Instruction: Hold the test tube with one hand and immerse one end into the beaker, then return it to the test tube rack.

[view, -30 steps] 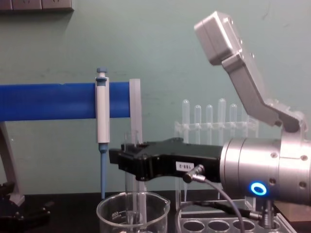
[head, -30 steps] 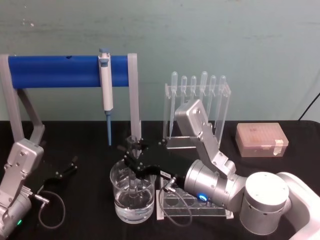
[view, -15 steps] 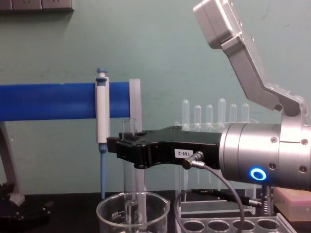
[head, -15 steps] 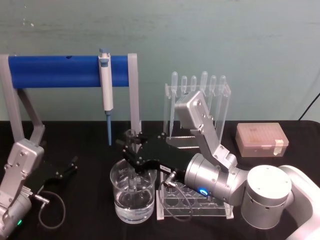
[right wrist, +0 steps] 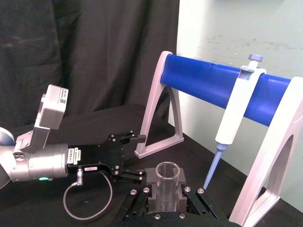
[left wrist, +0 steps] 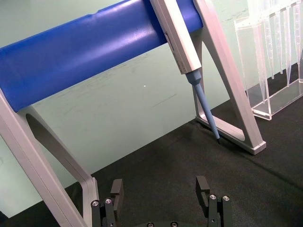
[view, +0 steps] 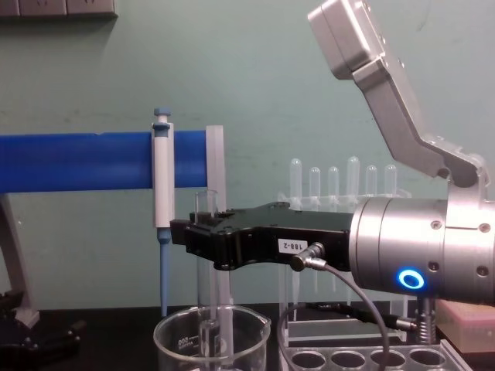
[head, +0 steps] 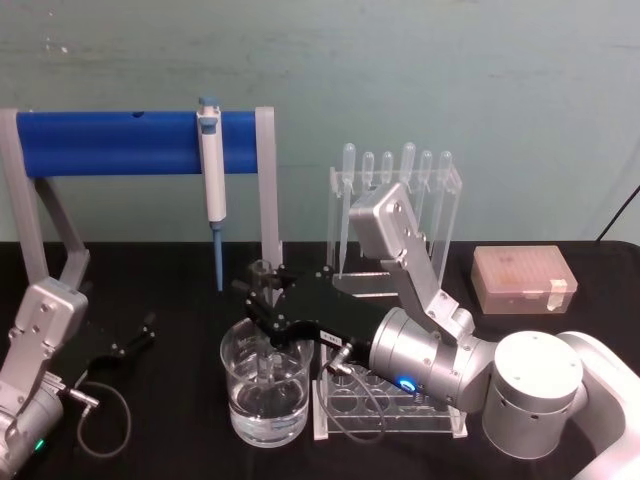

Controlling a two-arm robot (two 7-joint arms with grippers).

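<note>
My right gripper (head: 263,303) is shut on the test tube (head: 262,270), a clear glass tube held upright over the beaker (head: 234,385). In the chest view the test tube (view: 205,202) sticks up above the black gripper (view: 195,236) and its lower end hangs inside the beaker (view: 165,340), which holds clear liquid. The right wrist view shows the tube's open rim (right wrist: 166,176) between the fingers (right wrist: 152,197). My left gripper (head: 135,340) rests open at the left of the table, its fingers (left wrist: 117,189) spread over the black cloth.
A blue bar stand (head: 110,142) with a hanging micropipette (head: 211,170) stands behind the beaker. A clear rack with round holes (head: 345,400) lies right of the beaker. A pipette rack (head: 395,185) and a pink tip box (head: 522,278) stand at the back right.
My right gripper has risen a little with the test tube, whose rim now stands higher above the beaker. The left arm has not moved.
</note>
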